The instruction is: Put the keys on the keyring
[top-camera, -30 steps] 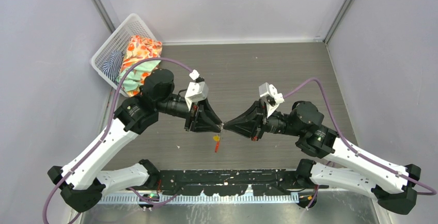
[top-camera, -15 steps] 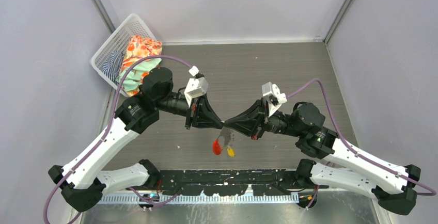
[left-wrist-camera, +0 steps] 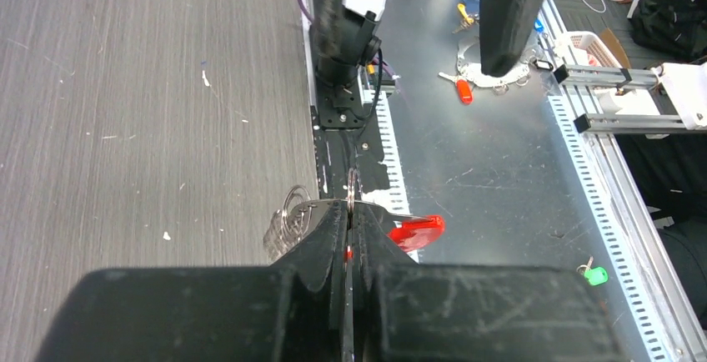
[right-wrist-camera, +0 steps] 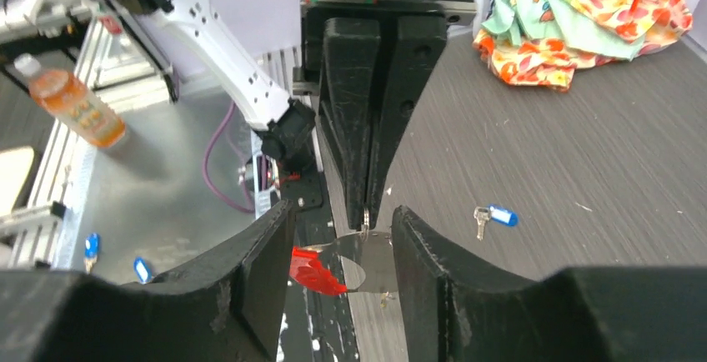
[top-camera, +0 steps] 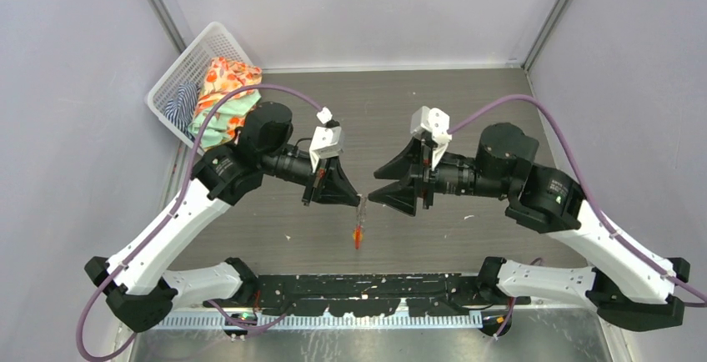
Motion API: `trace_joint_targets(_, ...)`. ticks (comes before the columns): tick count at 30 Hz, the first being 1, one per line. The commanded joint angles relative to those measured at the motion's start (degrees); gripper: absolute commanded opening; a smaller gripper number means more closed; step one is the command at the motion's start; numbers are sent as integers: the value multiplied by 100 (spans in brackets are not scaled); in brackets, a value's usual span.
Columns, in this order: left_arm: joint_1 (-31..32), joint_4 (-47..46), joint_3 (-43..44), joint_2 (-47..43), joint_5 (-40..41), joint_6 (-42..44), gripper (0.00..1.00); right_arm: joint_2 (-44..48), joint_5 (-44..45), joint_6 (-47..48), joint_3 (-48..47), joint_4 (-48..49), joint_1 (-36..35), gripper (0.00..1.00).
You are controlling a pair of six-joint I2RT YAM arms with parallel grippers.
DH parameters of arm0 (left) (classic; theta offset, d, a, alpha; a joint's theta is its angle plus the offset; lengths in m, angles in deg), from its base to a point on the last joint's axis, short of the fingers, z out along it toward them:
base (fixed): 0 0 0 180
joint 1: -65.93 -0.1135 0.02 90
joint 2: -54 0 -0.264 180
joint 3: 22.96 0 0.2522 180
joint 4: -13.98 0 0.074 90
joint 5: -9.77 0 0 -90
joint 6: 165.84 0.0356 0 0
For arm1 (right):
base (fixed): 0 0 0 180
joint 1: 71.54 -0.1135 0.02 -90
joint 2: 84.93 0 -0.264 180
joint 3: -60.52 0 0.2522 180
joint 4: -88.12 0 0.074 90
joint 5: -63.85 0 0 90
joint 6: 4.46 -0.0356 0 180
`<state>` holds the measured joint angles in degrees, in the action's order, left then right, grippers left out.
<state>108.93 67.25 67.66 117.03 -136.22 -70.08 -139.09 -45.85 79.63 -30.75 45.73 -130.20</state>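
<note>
My left gripper [top-camera: 358, 198] is shut on the thin metal ring of the keyring [top-camera: 359, 212] and holds it above the middle of the table. The red oval tag [top-camera: 358, 235] hangs below it. In the left wrist view the jaws [left-wrist-camera: 350, 210] pinch the ring, with the red tag [left-wrist-camera: 417, 231] to the right and a coil of rings [left-wrist-camera: 288, 212] to the left. My right gripper [top-camera: 374, 188] is open and empty, just right of the ring; its view shows the tag [right-wrist-camera: 315, 274] between its fingers. The blue-headed key [right-wrist-camera: 493, 214] lies on the table. I cannot make out the yellow-orange key.
A white basket [top-camera: 185, 68] of coloured cloths [right-wrist-camera: 584, 20] stands at the back left. The black base rail [top-camera: 367, 287] runs along the near edge. Beyond the edge, on the metal bench, lie spare keys [left-wrist-camera: 463, 88] and an orange bottle [right-wrist-camera: 75, 102].
My right gripper has opened and drawn back to the right, away from the left gripper's tip. The keyring now hangs from the left gripper alone, and the tag has swung back under it.
</note>
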Motion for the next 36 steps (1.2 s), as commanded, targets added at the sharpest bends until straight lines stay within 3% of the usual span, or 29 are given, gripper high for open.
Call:
trace_joint_targets(1, -29, 224, 446, 147, -107, 45, 0, -721, -475, 1028, -918, -1794, -7, 50)
trace_joint_targets(18, -20, 347, 454, 114, -369, 7, 0, -1636, -857, 1540, -1890, -2459, -3, 28)
trace_joint_targets(27, 2, 221, 418, 96, -424, -67, 0, -1732, -860, 1515, -1884, -2441, -3, 23)
trace_joint_targets(29, 6, 212, 421, 88, -422, -66, 0, -1735, -863, 1530, -1868, -2423, 3, 15)
trace_joint_targets(30, 6, 211, 420, 81, -422, -66, 0, -1719, -860, 1539, -1858, -2404, -1, 5)
trace_joint_targets(34, 6, 160, 355, 54, -419, -96, 0, -1600, -852, 1497, -1723, -2209, 10, 1)
trace_joint_targets(36, 6, 101, 323, 24, -406, -111, 14, -1431, -738, 1380, -1546, -1937, 39, 1)
